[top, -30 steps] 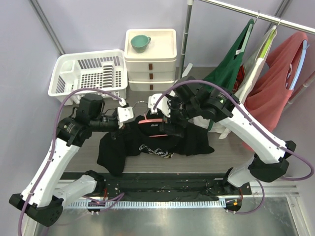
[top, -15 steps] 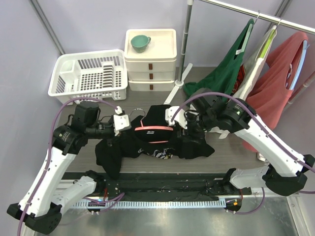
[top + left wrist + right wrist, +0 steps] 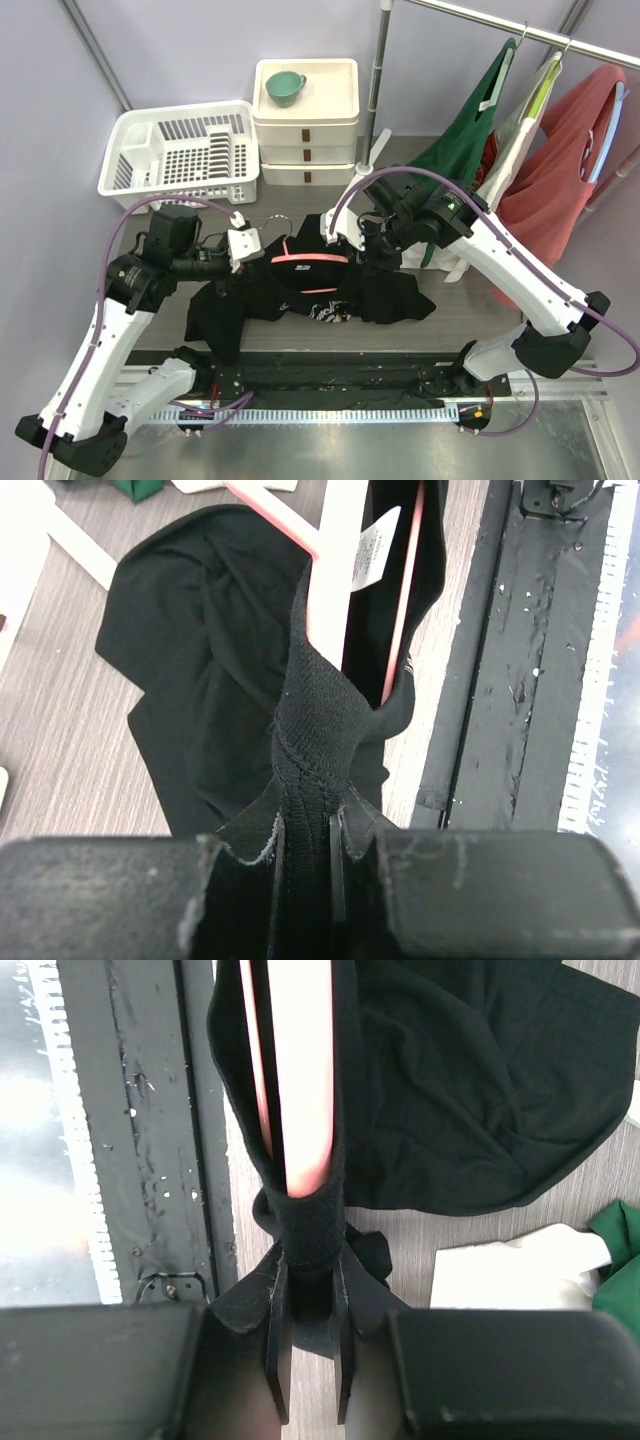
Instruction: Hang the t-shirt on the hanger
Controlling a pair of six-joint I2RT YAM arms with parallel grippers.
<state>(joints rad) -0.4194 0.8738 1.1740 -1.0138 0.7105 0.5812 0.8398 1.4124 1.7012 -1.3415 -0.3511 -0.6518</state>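
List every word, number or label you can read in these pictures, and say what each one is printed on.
No text is legible.
White print on the t-shirt: too blurred to read.
White tag beside the hanger: lettering too small to read.

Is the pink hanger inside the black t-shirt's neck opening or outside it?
Inside: in both wrist views the pink hanger runs under the stretched collar band of the black t-shirt.
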